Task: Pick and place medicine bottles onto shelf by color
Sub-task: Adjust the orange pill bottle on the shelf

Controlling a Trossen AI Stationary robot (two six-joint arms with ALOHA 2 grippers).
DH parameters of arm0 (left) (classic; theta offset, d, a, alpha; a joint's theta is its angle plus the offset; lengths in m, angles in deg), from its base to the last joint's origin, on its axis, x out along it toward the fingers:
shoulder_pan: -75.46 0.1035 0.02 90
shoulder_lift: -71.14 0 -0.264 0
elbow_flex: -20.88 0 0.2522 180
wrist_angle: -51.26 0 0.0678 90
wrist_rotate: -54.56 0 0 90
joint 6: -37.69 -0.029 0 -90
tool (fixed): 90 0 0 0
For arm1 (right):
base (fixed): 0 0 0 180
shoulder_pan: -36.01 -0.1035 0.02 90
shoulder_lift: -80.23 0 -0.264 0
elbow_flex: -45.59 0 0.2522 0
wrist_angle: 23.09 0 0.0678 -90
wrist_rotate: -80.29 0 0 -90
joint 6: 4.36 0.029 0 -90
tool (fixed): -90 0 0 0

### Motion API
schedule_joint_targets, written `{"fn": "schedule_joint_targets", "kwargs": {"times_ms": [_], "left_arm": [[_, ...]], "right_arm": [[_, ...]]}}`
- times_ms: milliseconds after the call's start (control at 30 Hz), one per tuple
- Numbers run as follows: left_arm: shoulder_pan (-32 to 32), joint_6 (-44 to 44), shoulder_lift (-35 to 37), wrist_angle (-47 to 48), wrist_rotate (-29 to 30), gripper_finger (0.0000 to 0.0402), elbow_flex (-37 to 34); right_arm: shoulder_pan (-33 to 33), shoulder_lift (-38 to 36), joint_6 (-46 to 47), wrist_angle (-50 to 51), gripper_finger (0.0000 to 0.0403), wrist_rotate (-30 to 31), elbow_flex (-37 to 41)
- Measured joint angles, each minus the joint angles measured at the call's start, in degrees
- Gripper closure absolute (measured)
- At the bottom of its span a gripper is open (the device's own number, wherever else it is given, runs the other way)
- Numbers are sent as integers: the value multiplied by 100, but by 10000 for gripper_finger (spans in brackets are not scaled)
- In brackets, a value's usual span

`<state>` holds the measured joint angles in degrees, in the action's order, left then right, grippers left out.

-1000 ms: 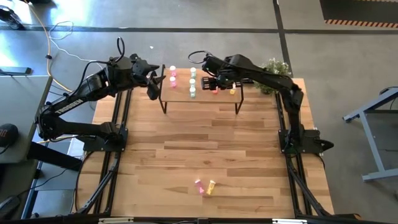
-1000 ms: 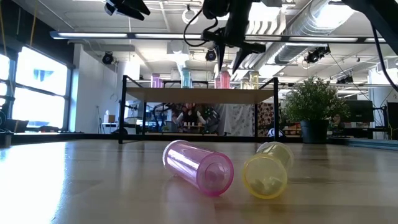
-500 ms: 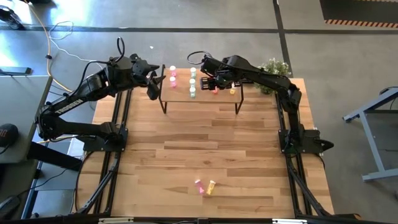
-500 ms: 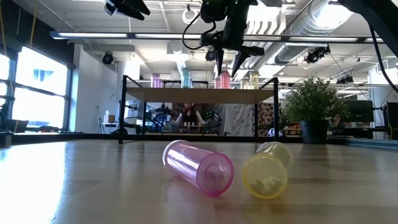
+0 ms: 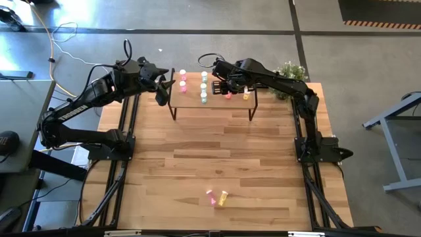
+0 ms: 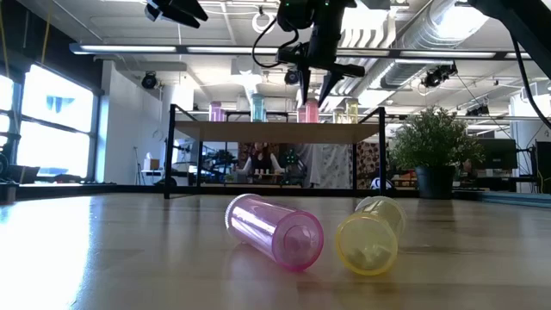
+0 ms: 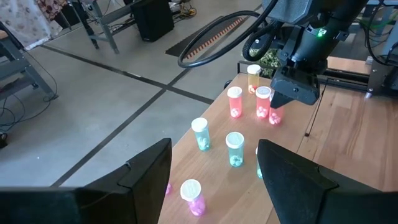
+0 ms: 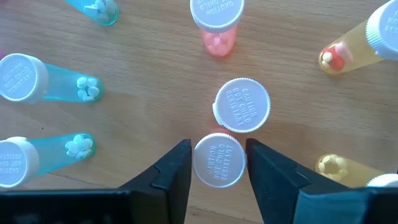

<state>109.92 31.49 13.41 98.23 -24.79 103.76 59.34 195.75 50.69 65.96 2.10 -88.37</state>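
Reaching down over the shelf (image 5: pixel 210 102), my right pincer (image 8: pixel 219 163) has its two dark fingers (image 8: pixel 166 171) standing on either side of the white cap of an upright red-orange bottle (image 8: pixel 219 159); they flank the cap closely, but I cannot tell whether they actually press on it. Just beside that cap stands another capped bottle (image 8: pixel 242 106), and a further red-orange one (image 8: pixel 216 22) stands a little beyond it. Three green bottles (image 8: pixel 37 81) stand to one side of these, and yellow ones (image 8: pixel 354 46) to the other. From above, the shelf sits at the far edge of the wooden table (image 5: pixel 217 164), with my right pincer (image 5: pixel 227 88) over its middle among the bottles. My left pincer (image 5: pixel 162 89) hangs in the air just off the shelf's left end, fingers (image 7: pixel 140 177) spread wide and holding nothing; past them I see the pink bottle (image 7: pixel 191 196) nearest me and the green ones further along the board. Two bottles lie on their sides near the table's front edge, well apart from the shelf: a pink bottle (image 6: pixel 274 231) and a yellow bottle (image 6: pixel 368 237), just beside each other. A potted plant (image 6: pixel 435 146) stands by the shelf's right end.
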Motion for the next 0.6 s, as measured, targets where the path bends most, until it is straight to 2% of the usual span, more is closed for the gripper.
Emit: {"fn": "schedule_joint_targets", "kwargs": {"times_ms": [200, 600], "left_arm": [[0, 0, 0, -2, 0, 174, 0], [0, 0, 0, -2, 0, 174, 0]], "right_arm": [[1, -1, 0, 1, 281, -31, 0], [-118, -15, 5, 195, 283, -291, -17]]}}
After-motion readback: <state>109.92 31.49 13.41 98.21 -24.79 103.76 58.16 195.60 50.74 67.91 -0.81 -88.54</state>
